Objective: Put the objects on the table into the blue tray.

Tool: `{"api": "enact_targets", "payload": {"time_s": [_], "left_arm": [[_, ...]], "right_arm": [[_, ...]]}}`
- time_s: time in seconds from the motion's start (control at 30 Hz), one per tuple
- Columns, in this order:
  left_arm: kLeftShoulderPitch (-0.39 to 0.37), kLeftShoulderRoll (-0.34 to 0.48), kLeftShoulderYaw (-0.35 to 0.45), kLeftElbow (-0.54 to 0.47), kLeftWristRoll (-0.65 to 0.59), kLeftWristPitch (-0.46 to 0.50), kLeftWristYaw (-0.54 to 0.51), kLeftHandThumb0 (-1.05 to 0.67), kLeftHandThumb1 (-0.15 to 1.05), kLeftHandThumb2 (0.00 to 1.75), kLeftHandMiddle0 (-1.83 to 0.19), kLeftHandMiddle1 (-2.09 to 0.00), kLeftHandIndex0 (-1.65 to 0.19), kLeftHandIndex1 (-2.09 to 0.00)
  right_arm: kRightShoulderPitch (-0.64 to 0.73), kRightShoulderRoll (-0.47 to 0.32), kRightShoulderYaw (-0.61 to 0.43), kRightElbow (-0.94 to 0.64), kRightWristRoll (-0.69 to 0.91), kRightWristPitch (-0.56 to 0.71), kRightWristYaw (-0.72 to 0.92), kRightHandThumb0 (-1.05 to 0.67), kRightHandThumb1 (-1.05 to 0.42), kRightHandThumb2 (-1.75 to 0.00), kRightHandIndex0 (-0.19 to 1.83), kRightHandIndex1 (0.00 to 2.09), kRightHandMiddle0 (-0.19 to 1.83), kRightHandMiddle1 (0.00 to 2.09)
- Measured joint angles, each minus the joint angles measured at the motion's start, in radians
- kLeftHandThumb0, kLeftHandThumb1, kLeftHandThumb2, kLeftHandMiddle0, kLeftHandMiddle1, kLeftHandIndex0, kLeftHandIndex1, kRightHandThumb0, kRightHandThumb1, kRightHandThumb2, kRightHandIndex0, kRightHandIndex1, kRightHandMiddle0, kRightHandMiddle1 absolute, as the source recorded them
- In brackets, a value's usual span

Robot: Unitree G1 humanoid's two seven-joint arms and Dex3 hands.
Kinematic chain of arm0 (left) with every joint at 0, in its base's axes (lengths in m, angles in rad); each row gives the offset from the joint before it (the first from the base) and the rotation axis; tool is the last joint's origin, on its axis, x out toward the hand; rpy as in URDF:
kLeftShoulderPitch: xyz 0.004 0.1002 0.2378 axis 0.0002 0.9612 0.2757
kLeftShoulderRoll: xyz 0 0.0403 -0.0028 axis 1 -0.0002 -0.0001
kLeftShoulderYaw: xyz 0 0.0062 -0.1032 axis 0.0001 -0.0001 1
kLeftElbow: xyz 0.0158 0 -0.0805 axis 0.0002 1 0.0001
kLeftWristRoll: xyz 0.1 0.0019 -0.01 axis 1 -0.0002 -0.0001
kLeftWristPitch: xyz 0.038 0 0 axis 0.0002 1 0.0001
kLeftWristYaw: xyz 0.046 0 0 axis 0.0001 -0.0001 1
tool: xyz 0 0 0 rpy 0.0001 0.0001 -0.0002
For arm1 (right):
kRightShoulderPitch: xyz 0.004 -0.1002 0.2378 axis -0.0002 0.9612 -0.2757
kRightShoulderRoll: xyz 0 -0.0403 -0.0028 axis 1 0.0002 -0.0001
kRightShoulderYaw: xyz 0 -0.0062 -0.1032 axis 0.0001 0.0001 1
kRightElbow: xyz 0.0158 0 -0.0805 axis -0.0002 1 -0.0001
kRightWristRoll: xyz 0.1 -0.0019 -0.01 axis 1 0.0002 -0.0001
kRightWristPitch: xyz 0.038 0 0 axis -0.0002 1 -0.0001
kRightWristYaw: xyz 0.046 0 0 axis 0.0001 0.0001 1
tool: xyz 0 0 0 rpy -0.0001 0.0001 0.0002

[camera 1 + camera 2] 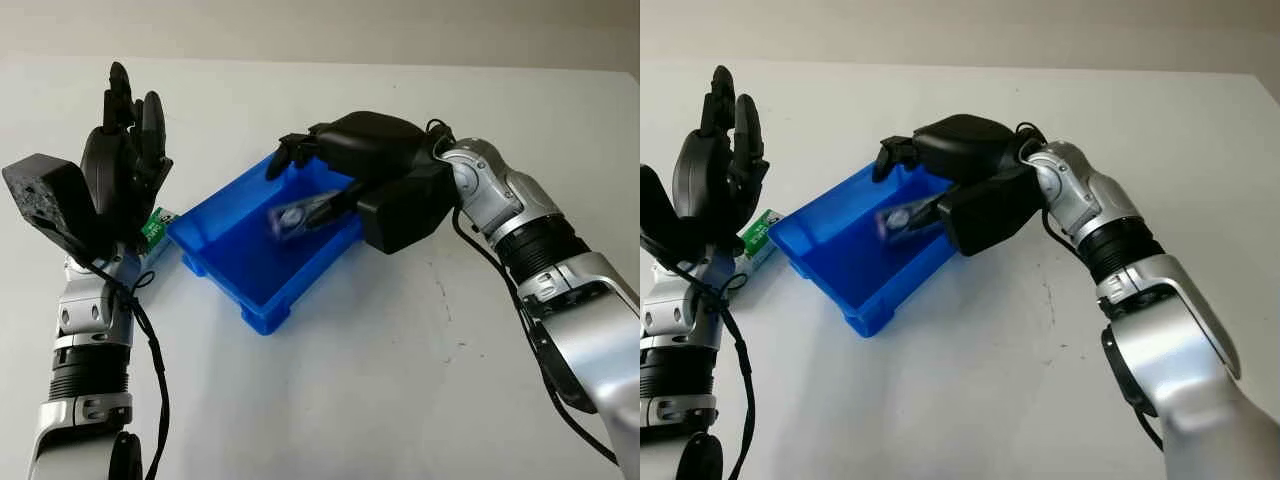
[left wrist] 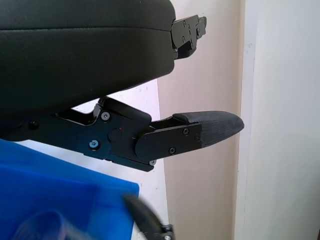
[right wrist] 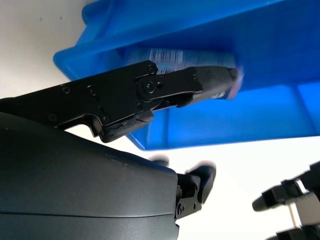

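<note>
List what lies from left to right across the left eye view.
Left hand → green-and-white packet → blue tray → small can over the tray → right hand.

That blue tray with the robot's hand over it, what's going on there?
The robot is clearing its table into the blue tray. Its right hand is over the tray with a small can blurred beneath its fingers; whether it is gripped or just released is unclear. The left hand is raised, open, beside a green box on the table.
</note>
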Motion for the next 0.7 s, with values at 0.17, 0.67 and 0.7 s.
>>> {"api": "enact_targets", "payload": {"time_s": [0.17,0.67,0.7], "left_arm": [[0.0,0.0,-0.002,0.013,0.001,0.0,-0.001,-0.76,1.05,0.59,0.19,0.0,0.19,0.0],[-0.001,-0.001,-0.005,0.018,0.003,-0.01,-0.01,-0.76,1.05,0.58,0.19,0.0,0.19,0.0],[-0.001,-0.002,-0.005,0.02,0.002,-0.011,-0.015,-0.76,1.05,0.58,0.19,0.0,0.19,0.0]], "right_arm": [[0.022,-0.015,-0.035,-0.06,0.018,-0.018,-0.058,-0.9,-1.05,-0.53,-0.19,0.0,-0.19,0.0],[0.362,0.028,-0.387,-0.27,0.399,0.338,-0.197,-0.81,-1.05,-0.67,-0.19,0.0,-0.19,0.0],[0.39,0.035,-0.402,-0.283,0.421,0.376,-0.202,-0.78,-1.05,-0.67,-0.19,0.0,-0.19,0.0]]}}
